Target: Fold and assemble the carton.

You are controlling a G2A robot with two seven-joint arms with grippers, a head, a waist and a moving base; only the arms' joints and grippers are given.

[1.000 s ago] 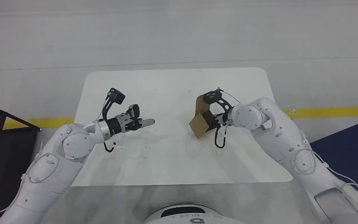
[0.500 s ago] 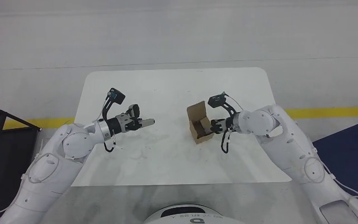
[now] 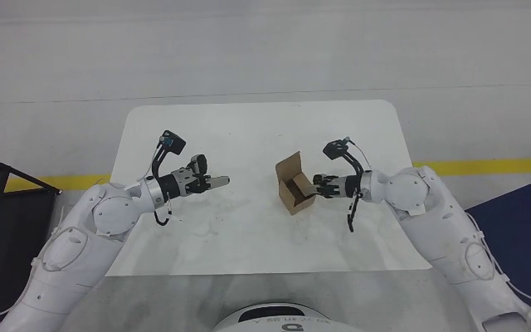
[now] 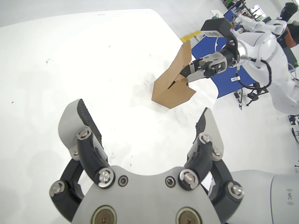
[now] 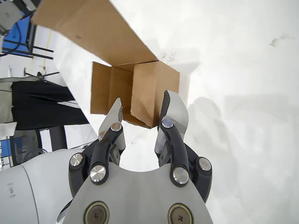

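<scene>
A small brown carton (image 3: 290, 184) stands on the white table (image 3: 249, 133) near its middle, top open, one long flap (image 5: 88, 22) raised. My right gripper (image 3: 319, 184) is at the carton's right side. In the right wrist view its jaws (image 5: 142, 106) stand partly open astride the edge of a side flap (image 5: 151, 87), without pinching it. My left gripper (image 4: 142, 113) hovers open over bare table well to the left of the carton (image 4: 174, 87), nothing between its fingers. It also appears in the top view (image 3: 217, 180).
The table's far right edge lies close behind the right arm (image 3: 406, 191). A yellow floor line (image 3: 481, 166) runs past both sides of the table. A dark object (image 3: 17, 187) sits on the floor at the left.
The right gripper set the tilted carton down on the table and drew back to the right. The carton now stands a little farther left. The left arm kept still.
</scene>
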